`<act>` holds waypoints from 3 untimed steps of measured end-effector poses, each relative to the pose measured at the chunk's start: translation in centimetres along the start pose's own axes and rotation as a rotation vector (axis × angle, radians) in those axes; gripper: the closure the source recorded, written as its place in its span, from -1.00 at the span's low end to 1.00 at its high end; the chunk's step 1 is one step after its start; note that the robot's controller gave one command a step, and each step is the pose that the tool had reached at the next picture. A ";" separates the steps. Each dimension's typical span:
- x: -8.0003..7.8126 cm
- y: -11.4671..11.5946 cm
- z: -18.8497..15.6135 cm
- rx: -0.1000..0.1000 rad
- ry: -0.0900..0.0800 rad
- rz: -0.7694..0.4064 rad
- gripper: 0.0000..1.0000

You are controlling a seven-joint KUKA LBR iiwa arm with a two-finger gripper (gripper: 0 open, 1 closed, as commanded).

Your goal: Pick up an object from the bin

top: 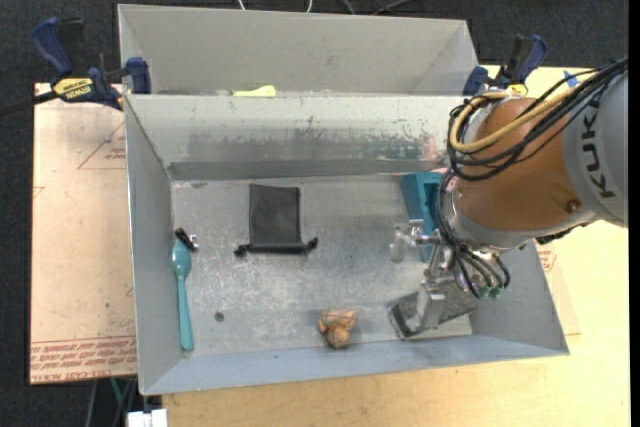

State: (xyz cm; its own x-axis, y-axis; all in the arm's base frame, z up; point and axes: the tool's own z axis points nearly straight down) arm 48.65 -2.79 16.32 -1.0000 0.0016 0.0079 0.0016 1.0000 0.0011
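Gripper [432,303] sits low at abt 4 o'clock of the bin [150,215], over a small flat dark-grey piece [410,320] lying nr the front wall, w/ a tan knobbly lump [338,327] near it at its 9 o'clock. Can't tell whether the gripper is spread or closed, nor if it touches the piece. Writing: "KUK" in dark letters on the arm's grey link [600,155], rest cut off; teal spoon [182,300] lies well apart at 8 o'clock.
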 end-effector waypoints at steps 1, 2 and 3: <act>-0.2 0.0 -0.4 0.001 -0.008 -0.002 -1.00; -0.1 -5.9 7.2 0.001 -0.009 -0.169 -1.00; -0.2 -7.0 6.0 0.000 -0.013 -0.208 -1.00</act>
State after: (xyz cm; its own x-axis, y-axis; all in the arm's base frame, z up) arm 48.82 -9.82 10.28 -0.9789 -0.2045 -0.0053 -0.2045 0.9789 0.0012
